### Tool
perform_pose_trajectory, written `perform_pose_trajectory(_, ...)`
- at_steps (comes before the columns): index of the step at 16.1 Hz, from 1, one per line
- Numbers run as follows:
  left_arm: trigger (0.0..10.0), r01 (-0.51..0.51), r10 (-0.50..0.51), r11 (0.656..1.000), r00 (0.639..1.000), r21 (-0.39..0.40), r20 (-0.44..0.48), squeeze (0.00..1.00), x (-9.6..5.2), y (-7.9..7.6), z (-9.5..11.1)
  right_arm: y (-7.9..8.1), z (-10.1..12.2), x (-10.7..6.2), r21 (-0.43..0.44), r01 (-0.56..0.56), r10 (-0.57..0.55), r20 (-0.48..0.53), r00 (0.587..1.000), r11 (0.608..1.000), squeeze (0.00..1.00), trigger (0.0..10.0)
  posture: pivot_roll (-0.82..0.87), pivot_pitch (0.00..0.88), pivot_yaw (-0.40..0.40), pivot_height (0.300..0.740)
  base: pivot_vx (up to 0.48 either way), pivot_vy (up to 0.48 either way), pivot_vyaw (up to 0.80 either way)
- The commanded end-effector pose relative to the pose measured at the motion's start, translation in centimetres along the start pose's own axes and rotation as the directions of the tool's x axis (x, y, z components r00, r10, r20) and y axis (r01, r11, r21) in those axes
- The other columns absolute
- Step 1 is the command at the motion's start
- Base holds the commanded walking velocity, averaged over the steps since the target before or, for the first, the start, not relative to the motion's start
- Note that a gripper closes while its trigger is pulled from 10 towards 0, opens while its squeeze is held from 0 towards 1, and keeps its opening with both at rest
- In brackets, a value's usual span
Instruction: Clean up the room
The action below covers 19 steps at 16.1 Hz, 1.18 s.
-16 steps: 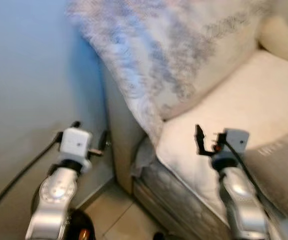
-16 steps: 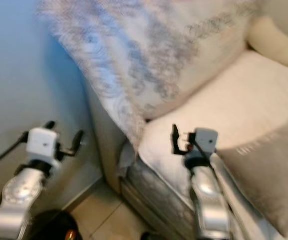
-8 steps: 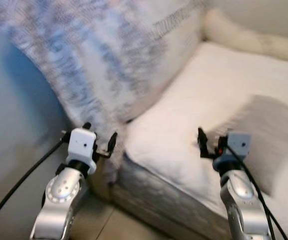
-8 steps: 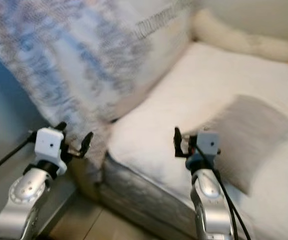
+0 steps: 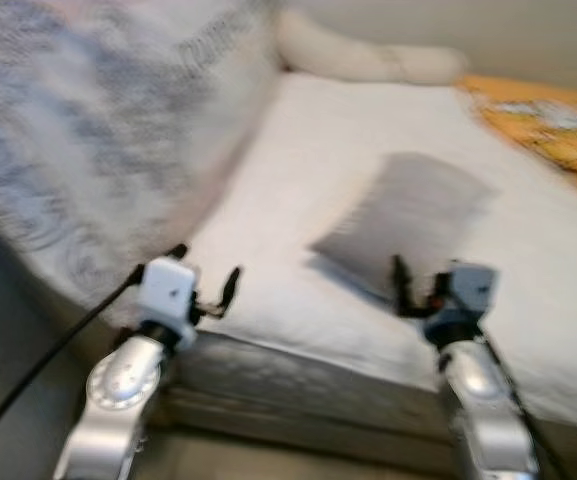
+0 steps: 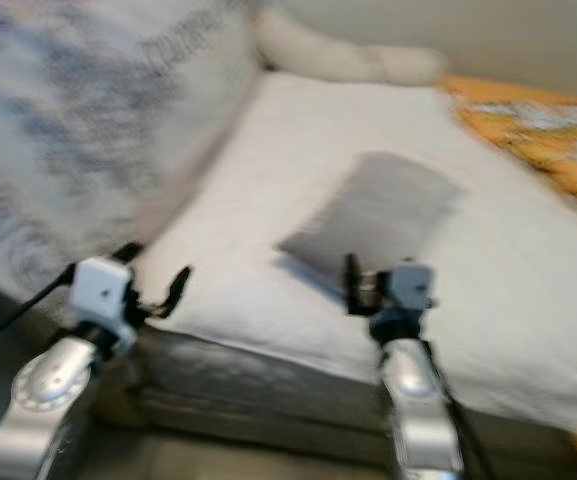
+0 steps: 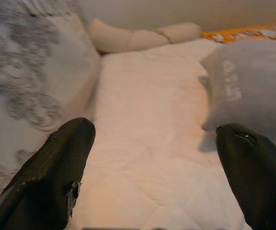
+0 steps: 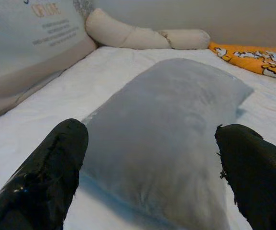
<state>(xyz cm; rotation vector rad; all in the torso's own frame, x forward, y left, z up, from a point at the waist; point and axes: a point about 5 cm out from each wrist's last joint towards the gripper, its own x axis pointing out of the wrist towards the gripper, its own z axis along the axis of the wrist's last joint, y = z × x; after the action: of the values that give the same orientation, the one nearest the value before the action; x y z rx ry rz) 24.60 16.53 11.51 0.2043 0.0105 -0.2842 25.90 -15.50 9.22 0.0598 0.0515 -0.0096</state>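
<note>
A grey pillow (image 5: 408,222) lies on the white bed (image 5: 298,150), toward its near edge. My right gripper (image 8: 149,158) is open and held just in front of the grey pillow (image 8: 171,129), low over the sheet, with nothing between its fingers. My left gripper (image 5: 206,272) is open and empty at the bed's near edge, to the left of the pillow. In the left wrist view the grey pillow (image 7: 252,91) lies beyond one finger (image 7: 56,167).
A large grey-patterned cushion (image 5: 78,150) leans along the bed's left side. A cream bolster (image 5: 368,60) lies along the far wall. An orange printed blanket (image 5: 548,115) covers the far right of the bed. The mattress's padded front side (image 5: 298,385) runs below the grippers.
The camera has swung to the right: the wall, patterned cushion and grey pillow have slid left, and the orange blanket has come into view. Both grippers stay open.
</note>
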Motion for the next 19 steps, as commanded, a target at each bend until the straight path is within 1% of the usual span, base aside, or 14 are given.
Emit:
perform_pose_trajectory(1, 10.0, 0.013, -0.013, 1.0, 1.0, -0.002, 0.02, 0.0, 0.1, -0.2, 0.4, -0.5, 0.2, 0.0, -0.016, 0.02, -0.02, 0.003, 1.0, 1.0, 0.0, 10.0, 0.07, 0.0, -0.013, 0.74, 0.0, 0.0, -0.8)
perform_pose_trajectory(3, 10.0, 0.01, -0.01, 1.0, 1.0, 0.002, 0.027, 0.0, 0.3, -0.2, 0.5, -0.5, 0.2, 0.1, -0.032, 0.015, -0.015, 0.007, 1.0, 0.999, 0.0, 10.0, 0.07, 0.0, -0.013, 0.74, 0.0, 0.0, -0.7)
perform_pose_trajectory(5, 10.0, 0.0, 0.0, 1.0, 0.999, -0.004, 0.032, 0.0, 0.4, 0.0, 0.5, -0.4, 0.3, 0.2, -0.1, 0.012, -0.011, 0.017, 1.0, 0.995, 0.0, 10.0, 0.07, 0.0, -0.012, 0.74, 0.311, 0.0, 0.0)
perform_pose_trajectory(7, 10.0, -0.027, 0.027, 1.0, 0.999, -0.002, 0.018, 0.0, 0.6, 0.4, 0.3, 0.0, 0.5, 0.4, -0.137, 0.0, 0.004, 0.027, 1.0, 0.991, 0.0, 10.0, 0.06, 0.0, -0.014, 0.74, 0.345, 0.0, 0.0)
perform_pose_trajectory(8, 10.0, -0.051, 0.051, 0.999, 0.999, -0.001, 0.006, 0.0, 0.7, 0.6, 0.2, 0.2, 0.5, 0.5, -0.128, -0.008, 0.011, 0.022, 1.0, 0.992, 0.0, 10.0, 0.06, 0.0, -0.015, 0.74, 0.364, 0.0, 0.0)
perform_pose_trajectory(11, 10.0, -0.072, 0.072, 0.997, 0.997, -0.01, -0.003, 0.0, 0.7, 0.8, 0.0, 0.1, 0.4, 0.5, -0.092, -0.025, 0.026, 0.004, 1.0, 0.995, 0.0, 10.0, 0.06, 0.0, -0.02, 0.74, 0.387, 0.0, 0.0)
perform_pose_trajectory(15, 10.0, -0.082, 0.082, 0.997, 0.997, -0.013, -0.002, 0.0, 0.9, 0.8, 0.0, -0.2, 0.6, 0.8, -0.098, -0.024, 0.025, 0.007, 1.0, 0.995, 0.0, 10.0, 0.06, 0.0, -0.024, 0.74, 0.387, 0.0, 0.0)
perform_pose_trajectory(19, 10.0, -0.083, 0.083, 0.997, 0.997, -0.001, -0.002, 0.0, 1.0, 0.9, 0.1, 0.0, 0.6, 1.1, -0.086, -0.031, 0.031, -0.001, 1.0, 0.996, 0.0, 10.0, 0.07, 0.0, -0.026, 0.74, 0.381, 0.0, 0.0)
